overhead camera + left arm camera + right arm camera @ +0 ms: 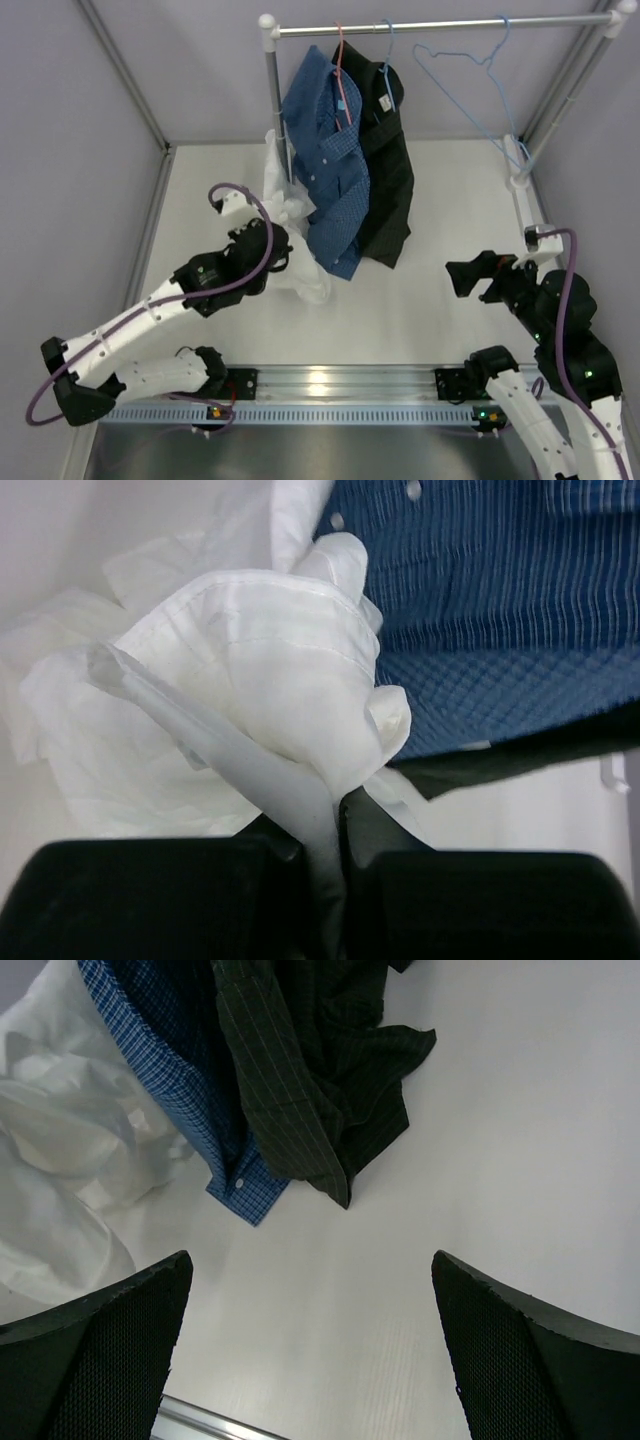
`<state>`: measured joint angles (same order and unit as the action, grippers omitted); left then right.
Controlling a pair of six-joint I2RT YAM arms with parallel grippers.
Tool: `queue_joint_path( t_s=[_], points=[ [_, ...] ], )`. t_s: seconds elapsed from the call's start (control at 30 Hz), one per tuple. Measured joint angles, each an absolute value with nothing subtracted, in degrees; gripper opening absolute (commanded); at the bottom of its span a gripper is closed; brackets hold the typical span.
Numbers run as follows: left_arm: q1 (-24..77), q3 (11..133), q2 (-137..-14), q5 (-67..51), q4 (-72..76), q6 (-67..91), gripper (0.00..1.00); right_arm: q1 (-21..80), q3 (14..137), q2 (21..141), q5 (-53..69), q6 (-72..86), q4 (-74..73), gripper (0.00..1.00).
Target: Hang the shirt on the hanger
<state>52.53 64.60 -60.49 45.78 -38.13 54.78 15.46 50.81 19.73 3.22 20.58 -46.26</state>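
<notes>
The white shirt [292, 215] is held up over the table at the left, under the rail's left post. My left gripper [272, 256] is shut on a fold of it; in the left wrist view the white cloth [250, 680] is pinched between the two black fingers. The shirt also shows in the right wrist view [60, 1150]. The bare light-blue wire hanger [478, 85] hangs from the rail at the right. My right gripper [472, 280] is open and empty above the table at the right, well apart from the shirt and below the hanger.
A blue checked shirt [330, 160] on a pink hanger and a black shirt [388, 170] on a blue hanger hang from the rail [440, 24], touching the white shirt. Rail posts [272, 90] stand left and right. Grey walls enclose the white table [420, 300].
</notes>
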Motion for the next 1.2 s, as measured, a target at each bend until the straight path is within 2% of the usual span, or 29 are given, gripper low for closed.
queue_joint_path(
  t_s=[0.1, 0.2, 0.23, 0.3, 0.33, 0.4, 0.43, 0.47, 0.63, 0.73, 1.0, 1.13, 1.17, 1.2],
  points=[
    [62.6, 57.5, -57.7, 48.3, -38.4, 63.1, 0.02, 15.5, 51.5, 19.7, 4.5, 20.5, -46.2, 0.99],
    [76.5, 53.7, -63.0, 50.7, -39.6, 71.9, 0.06, 15.5, 51.3, 19.8, 8.4, 20.1, -46.2, 0.99],
    [80.6, 53.7, -66.4, 51.8, -39.5, 74.3, 0.16, 15.5, 50.9, 19.8, 10.5, 19.9, -45.9, 0.99],
    [87.0, 54.9, -72.8, 53.3, -39.8, 77.8, 0.27, 15.5, 49.5, 19.8, 15.1, 19.6, -45.1, 0.99],
    [89.4, 56.6, -76.3, 54.1, -40.1, 79.1, 0.35, 15.5, 48.6, 19.8, 17.0, 19.6, -44.7, 0.99],
    [92.0, 61.6, -83.0, 54.5, -40.4, 79.5, 0.74, 15.5, 46.3, 20.0, 20.0, 19.7, -44.6, 0.99],
    [92.4, 64.5, -85.6, 54.7, -40.1, 79.1, 0.9, 15.5, 45.3, 20.1, 20.5, 19.8, -44.6, 0.99],
    [92.5, 67.1, -87.8, 55.0, -39.8, 78.6, 0.98, 15.5, 44.6, 20.2, 20.4, 19.9, -44.6, 1.0],
    [90.6, 77.6, -91.6, 53.9, -38.9, 69.2, 0.98, 15.5, 44.1, 20.8, 19.7, 20.4, -44.7, 0.99],
    [87.2, 79.3, -89.8, 52.1, -37.9, 64.0, 0.98, 15.5, 42.6, 22.1, 20.0, 20.8, -43.8, 0.99],
    [73.3, 62.4, -67.5, 49.0, -37.9, 61.1, 0.98, 16.1, 31.9, 27.2, 23.1, 25.3, -37.9, 0.99],
    [72.6, 55.4, -62.6, 47.2, -38.4, 61.7, 0.98, 21.0, 27.6, 33.2, 18.0, 28.9, -33.8, 0.99],
    [72.6, 54.3, -62.4, 46.7, -38.6, 61.8, 0.98, 22.9, 26.8, 35.1, 16.6, 29.7, -32.4, 0.97],
    [72.6, 53.3, -62.5, 46.1, -38.6, 61.8, 0.98, 24.6, 26.0, 36.7, 15.6, 30.2, -31.0, 0.89]
  ],
)
